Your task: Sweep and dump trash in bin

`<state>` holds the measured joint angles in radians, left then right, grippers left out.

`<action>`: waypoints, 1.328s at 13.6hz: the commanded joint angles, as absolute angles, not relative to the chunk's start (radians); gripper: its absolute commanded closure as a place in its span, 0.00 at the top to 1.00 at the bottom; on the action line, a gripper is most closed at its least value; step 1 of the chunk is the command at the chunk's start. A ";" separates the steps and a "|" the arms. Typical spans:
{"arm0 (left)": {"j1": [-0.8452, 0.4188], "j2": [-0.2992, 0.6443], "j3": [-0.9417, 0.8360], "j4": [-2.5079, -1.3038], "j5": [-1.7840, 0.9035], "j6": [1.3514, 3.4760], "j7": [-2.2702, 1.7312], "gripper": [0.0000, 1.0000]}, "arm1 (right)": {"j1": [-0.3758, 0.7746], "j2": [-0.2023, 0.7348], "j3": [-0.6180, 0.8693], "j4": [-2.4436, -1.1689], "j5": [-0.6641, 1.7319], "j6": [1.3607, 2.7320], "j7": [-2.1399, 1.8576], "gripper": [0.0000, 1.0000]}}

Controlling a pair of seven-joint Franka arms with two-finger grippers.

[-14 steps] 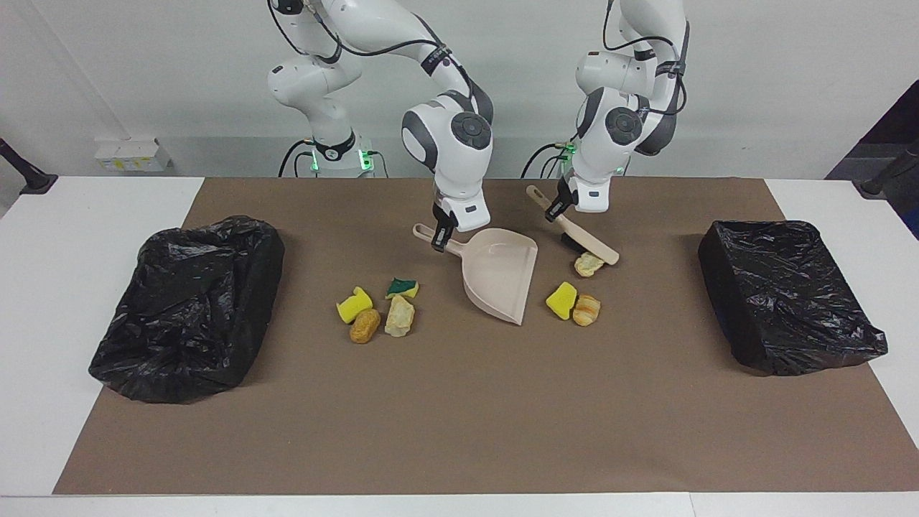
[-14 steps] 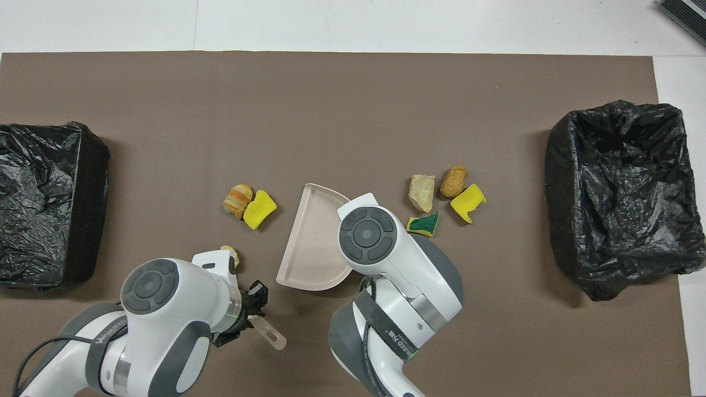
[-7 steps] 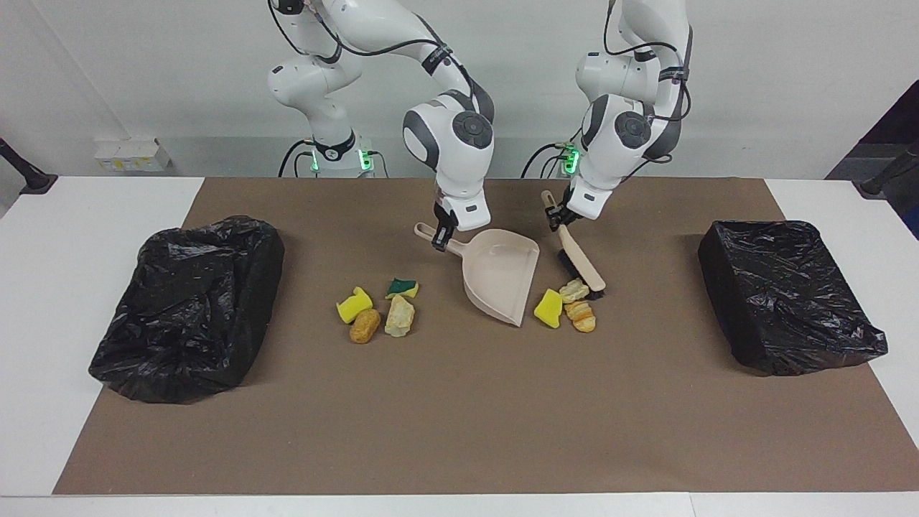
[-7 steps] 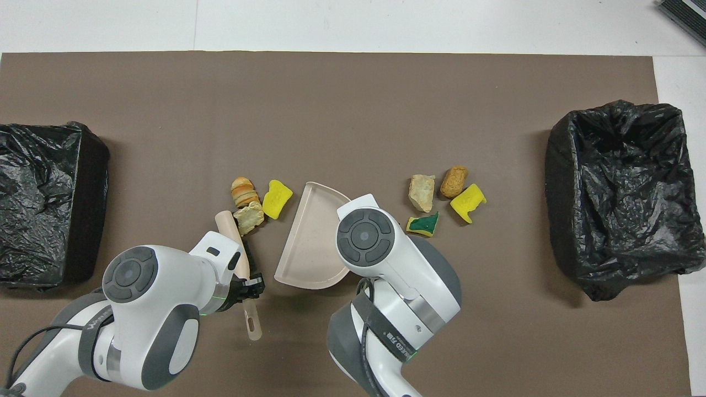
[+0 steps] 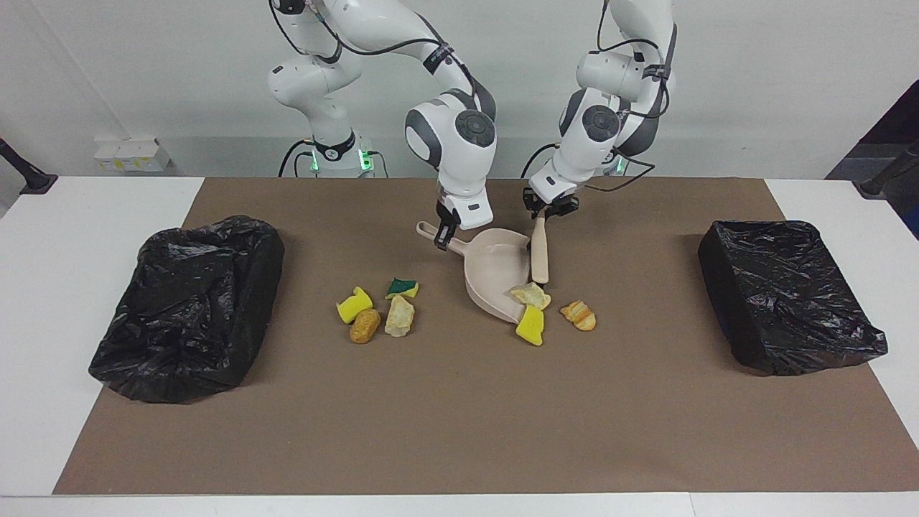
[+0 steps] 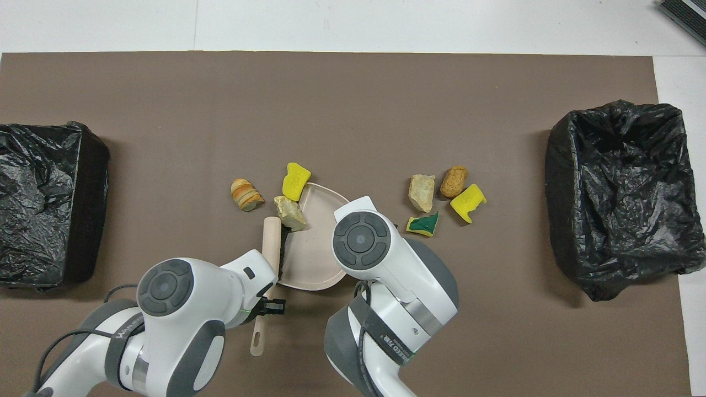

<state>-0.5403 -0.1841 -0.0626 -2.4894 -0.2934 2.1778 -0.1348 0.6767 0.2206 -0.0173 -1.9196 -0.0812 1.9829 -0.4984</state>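
Observation:
My right gripper is shut on the handle of the beige dustpan, which rests on the brown mat. My left gripper is shut on the brush, held alongside the pan's edge toward the left arm's end. A tan lump of trash sits at the pan's mouth, a yellow sponge just off its lip. A bread roll lies apart beside them. Several more scraps lie toward the right arm's end. In the overhead view the right gripper is hidden under its arm.
Two bins lined with black bags stand on the mat, one at the right arm's end and one at the left arm's end. White table borders the mat.
The left gripper swung the brush toward the dustpan, pushing the tan lump and yellow sponge to its mouth. The bread roll stayed behind. The dustpan turned slightly.

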 commanded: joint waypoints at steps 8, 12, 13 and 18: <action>-0.452 -0.152 -0.040 -2.221 -0.112 1.868 -0.057 0.00 | 0.676 0.210 -0.012 -1.934 -0.078 2.006 -0.477 0.00; -0.221 -0.004 -0.040 -2.079 -0.005 1.914 0.211 0.00 | 0.680 0.203 -0.011 -1.936 -0.078 1.980 -0.378 0.00; -0.186 0.035 -0.040 -2.050 0.029 1.940 0.259 0.00 | 0.680 0.202 -0.008 -1.936 -0.078 1.979 -0.376 0.00; -0.136 0.161 -0.043 -2.040 0.114 2.149 0.334 0.00 | 0.680 0.201 0.006 -1.937 -0.066 1.979 -0.254 0.00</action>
